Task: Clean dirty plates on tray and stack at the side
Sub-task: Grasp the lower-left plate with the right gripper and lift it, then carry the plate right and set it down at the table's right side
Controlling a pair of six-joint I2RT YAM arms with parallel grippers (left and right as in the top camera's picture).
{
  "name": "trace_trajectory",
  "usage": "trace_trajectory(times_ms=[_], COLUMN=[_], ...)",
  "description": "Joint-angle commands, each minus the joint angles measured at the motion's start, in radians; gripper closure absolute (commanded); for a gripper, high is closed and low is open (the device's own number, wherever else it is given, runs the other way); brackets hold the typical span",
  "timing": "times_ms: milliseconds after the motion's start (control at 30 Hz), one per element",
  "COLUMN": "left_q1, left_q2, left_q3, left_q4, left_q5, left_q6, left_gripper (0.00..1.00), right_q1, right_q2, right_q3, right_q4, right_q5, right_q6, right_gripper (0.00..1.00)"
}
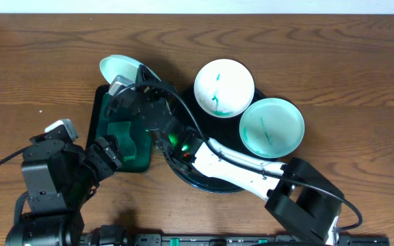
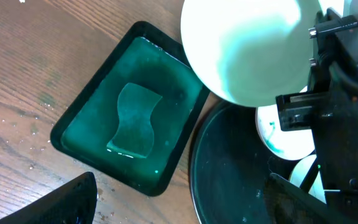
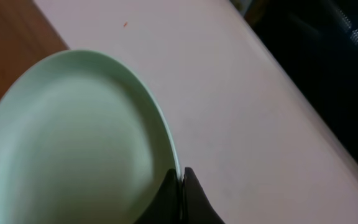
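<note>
My right gripper [image 1: 126, 80] is shut on the rim of a wiped pale mint plate [image 1: 118, 67] and holds it tilted above the far end of the green tray. The pinch shows in the right wrist view [image 3: 180, 180], with the plate [image 3: 73, 143] to the left. The same plate [image 2: 247, 50] hangs high in the left wrist view. Two plates sit on the black tray [image 1: 198, 182]: a white one with teal streaks [image 1: 224, 87] and a mint one with a teal smear [image 1: 272, 126]. My left gripper [image 1: 111, 152] is open and empty, high by the green tray's near end [image 2: 179, 190].
A dark-green rectangular tray [image 1: 98, 109] with a sponge [image 2: 134, 118] lies left of the black tray [image 2: 235, 168]. My right arm [image 1: 238, 167] stretches across the black tray. Bare wood table lies to the left and far side.
</note>
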Motion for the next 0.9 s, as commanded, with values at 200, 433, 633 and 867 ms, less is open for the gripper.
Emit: trace_trajectory(times_ms=[200, 433, 633, 867], left_q1=[0.006, 0.006, 0.006, 0.006], left_q2=[-0.001, -0.001, -0.001, -0.001], left_q3=[0.024, 0.024, 0.024, 0.024], left_q4=[-0.002, -0.002, -0.002, -0.002], left_q5=[0.0, 0.0, 0.0, 0.0], left_q6=[0.006, 0.006, 0.006, 0.006], left_gripper=[0.14, 0.14, 0.14, 0.14], right_q1=[-0.142, -0.347, -0.678, -1.198], right_q2=[-0.066, -0.27, -0.404, -0.36], right_q3=[0.01, 0.01, 0.01, 0.01], right_q4=[-0.41, -0.638, -0.918, -1.245], right_q5=[-0.282, -0.713, -0.825, -0.867], right_q6=[0.81, 1.012, 1.106, 1.112], right_gripper=[0.99, 0.99, 0.99, 0.99])
